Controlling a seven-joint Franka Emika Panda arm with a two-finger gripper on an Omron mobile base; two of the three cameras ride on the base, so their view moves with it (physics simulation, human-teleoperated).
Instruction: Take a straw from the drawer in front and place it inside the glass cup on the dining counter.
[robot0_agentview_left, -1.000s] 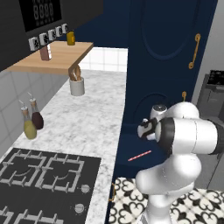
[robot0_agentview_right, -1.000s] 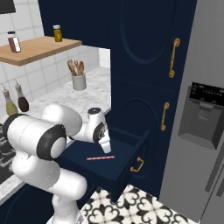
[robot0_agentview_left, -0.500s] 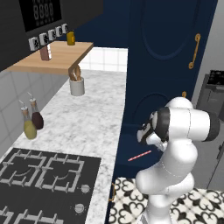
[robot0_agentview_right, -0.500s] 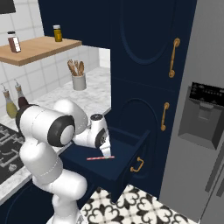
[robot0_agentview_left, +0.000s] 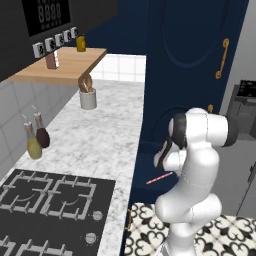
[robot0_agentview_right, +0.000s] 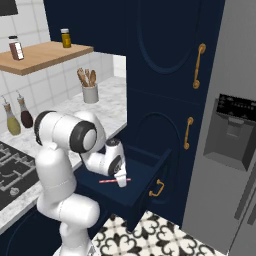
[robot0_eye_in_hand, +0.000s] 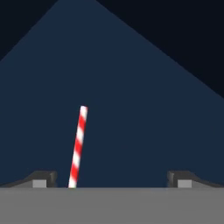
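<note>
The drawer (robot0_agentview_right: 145, 172) stands pulled out and the red-and-white striped straw (robot0_eye_in_hand: 78, 146) lies loose on its navy floor, so the pick-up is not yet made and the whole carry to the glass cup is left. The gripper (robot0_eye_in_hand: 111, 178) hangs just above the straw with jaws wide and nothing between them. The straw's near end is hidden behind the grey gripper body in the hand view.

Two base cameras look forward and down from behind the arm, left and right; both share the open drawer (robot0_agentview_right: 145, 172). The hand camera looks closely at the drawer floor.
</note>
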